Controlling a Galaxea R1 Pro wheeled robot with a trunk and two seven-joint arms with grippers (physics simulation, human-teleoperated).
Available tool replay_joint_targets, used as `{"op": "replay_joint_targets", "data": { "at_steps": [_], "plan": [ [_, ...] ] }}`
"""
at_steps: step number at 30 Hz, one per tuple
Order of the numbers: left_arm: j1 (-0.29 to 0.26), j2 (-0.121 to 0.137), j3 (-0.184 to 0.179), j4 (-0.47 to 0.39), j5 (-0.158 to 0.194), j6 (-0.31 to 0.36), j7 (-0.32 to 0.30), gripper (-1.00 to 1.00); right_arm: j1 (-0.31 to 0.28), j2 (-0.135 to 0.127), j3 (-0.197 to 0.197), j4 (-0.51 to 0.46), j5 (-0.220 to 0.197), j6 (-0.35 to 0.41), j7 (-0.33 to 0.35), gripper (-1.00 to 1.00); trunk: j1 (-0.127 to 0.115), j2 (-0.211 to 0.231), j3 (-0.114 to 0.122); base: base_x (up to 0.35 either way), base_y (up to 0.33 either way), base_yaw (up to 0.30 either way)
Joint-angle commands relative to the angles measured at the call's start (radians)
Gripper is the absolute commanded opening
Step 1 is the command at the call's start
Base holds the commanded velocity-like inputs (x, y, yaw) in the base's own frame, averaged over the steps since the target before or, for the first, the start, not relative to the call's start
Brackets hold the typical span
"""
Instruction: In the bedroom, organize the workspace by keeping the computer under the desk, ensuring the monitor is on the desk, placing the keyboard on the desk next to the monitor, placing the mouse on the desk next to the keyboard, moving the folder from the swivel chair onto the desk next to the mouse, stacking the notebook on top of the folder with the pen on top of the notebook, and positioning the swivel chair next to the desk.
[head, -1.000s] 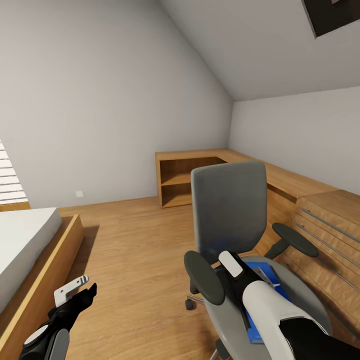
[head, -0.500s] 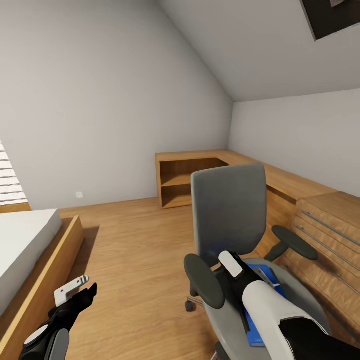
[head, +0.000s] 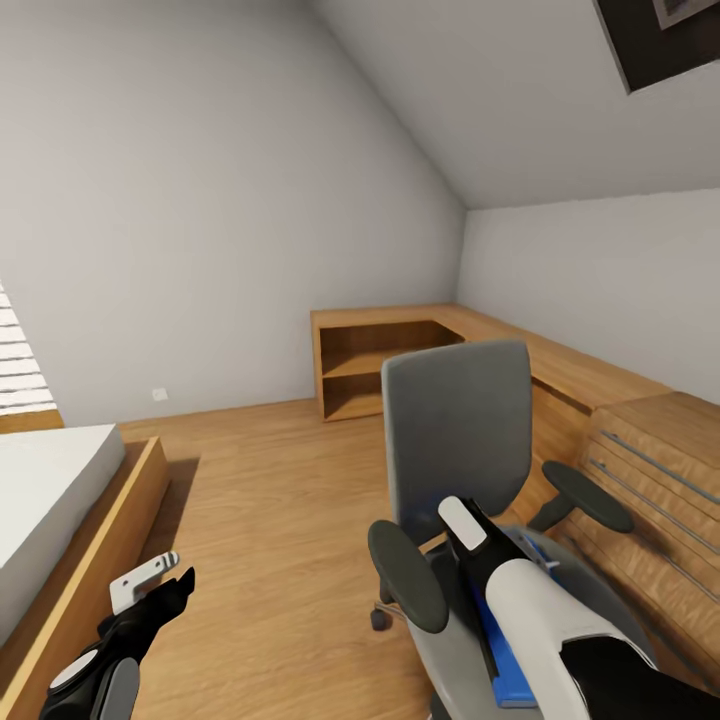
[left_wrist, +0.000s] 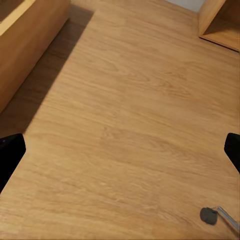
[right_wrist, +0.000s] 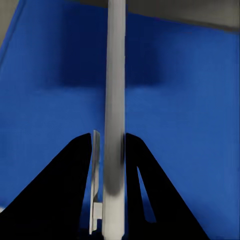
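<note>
Two fingers of the right gripper are pinching the pen above the folder lying on the swivel chair; the left gripper is hanging spread over the floor. Judging by this, the pen step is underway; next, it needs carrying to the desk.

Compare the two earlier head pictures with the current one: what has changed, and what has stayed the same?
The whole head view shifted: the swivel chair sits a little lower in frame, so the camera moved, not the furniture. Nothing was grasped or released. Both arms keep their pose: the right gripper shut on the pen above the folder, the left gripper open.
</note>
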Motion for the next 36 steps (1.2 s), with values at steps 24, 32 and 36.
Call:
{"op": "replay_joint_targets", "data": {
  "at_steps": [24, 32, 36],
  "plan": [
    [-0.001, 0.002, -0.003, 0.109, 0.01, 0.005, 0.008, 1.0, 0.055, -0.003, 0.008, -0.23, -0.01, 0.054, -0.061, -1.0, -0.092, 0.168, 0.074, -0.242, 0.0, 0.0],
    [-0.001, 0.0, -0.082, 0.191, 0.009, -0.002, 0.013, 1.0, 0.326, -0.017, 0.009, -0.748, -0.007, 0.228, -0.055, -1.0, -0.123, 0.224, 0.099, -0.307, 0.0, 0.0],
    [-0.001, 0.001, -0.122, 0.203, 0.008, -0.005, 0.015, 1.0, 0.39, -0.025, 0.009, -0.886, -0.005, 0.254, -0.056, -1.0, -0.138, 0.252, 0.112, -0.086, 0.0, 0.0]
  ]
}}
